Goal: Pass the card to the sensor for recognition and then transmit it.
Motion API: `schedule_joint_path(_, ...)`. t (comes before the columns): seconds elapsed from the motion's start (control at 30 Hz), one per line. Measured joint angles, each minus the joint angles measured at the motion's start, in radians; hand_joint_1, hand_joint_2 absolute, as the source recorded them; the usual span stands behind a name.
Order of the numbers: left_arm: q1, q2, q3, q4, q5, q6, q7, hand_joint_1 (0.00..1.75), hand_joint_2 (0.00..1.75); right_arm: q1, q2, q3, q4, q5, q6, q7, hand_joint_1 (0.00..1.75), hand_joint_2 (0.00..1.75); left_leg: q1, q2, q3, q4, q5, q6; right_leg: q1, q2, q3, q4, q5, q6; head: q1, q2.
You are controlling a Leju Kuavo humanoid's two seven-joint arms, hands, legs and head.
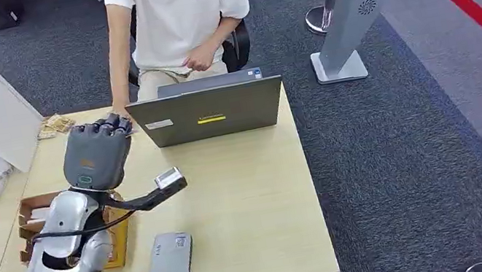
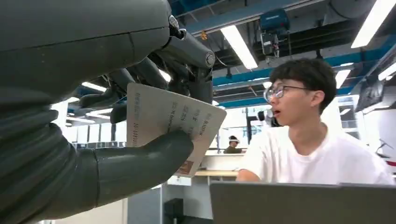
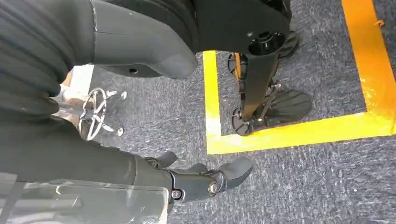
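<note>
The left hand (image 1: 99, 151) is raised over the far left part of the surface (image 1: 245, 179), back of the hand toward the head camera. In the left wrist view the card (image 2: 173, 135) is clamped between the thick thumb (image 2: 154, 156) on its near face and the dark fingers (image 2: 187, 70) behind it. The card stands roughly on edge and tilted, one corner projecting past the thumb toward the person (image 1: 177, 13) seated behind the laptop (image 1: 208, 112).

The grey reader (image 1: 170, 262) lies flat at the near edge of the surface, well apart from the held card: nearer the robot's body and slightly to the right of the left hand. A person's hand rests on the surface just beyond the robot's fingers.

The right hand (image 3: 201, 179) hangs low over carpeted floor (image 3: 303, 186), fingers loosely curled and apart, holding nothing.

Judgement: the card sits on the person's side of the reader, so the left hand is placed for handing over rather than for scanning. Whether the scan is done cannot be told. If not, the card must travel back and down, and be laid flatter to face the reader's top. The left arm is the only one placed for either move.
</note>
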Motion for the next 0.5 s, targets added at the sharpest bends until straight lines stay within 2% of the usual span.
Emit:
schedule_joint_path(0.27, 0.103, 0.027, -0.003, -0.050, 0.061, 0.006, 0.019, 1.75, 1.75, 0.010, 0.002, -0.017, 0.003, 0.000, -0.027, 0.070, 0.00, 1.75, 0.000, 0.000, 0.000, -0.001, 0.000, 0.000, 0.000, 0.000, 0.000, 0.000, 0.000, 0.000, 0.000, 0.000)
schedule_joint_path(0.4, 0.168, 0.043, 0.008, -0.067, 0.057, 0.037, 0.008, 1.75, 1.75, 0.013, 0.005, -0.024, 0.003, 0.000, -0.023, 0.052, 0.00, 1.75, 0.000, 0.000, 0.000, -0.001, 0.000, 0.000, 0.000, 0.000, 0.000, 0.000, 0.000, 0.000, 0.000, 0.000)
schedule_joint_path(0.5, 0.192, 0.052, 0.015, -0.087, 0.053, 0.037, 0.008, 1.75, 1.75, 0.012, 0.008, -0.025, 0.003, -0.001, -0.020, 0.043, 0.00, 1.75, 0.000, 0.000, 0.000, -0.001, 0.000, 0.000, 0.000, -0.001, 0.000, 0.000, 0.000, 0.000, 0.000, 0.000)
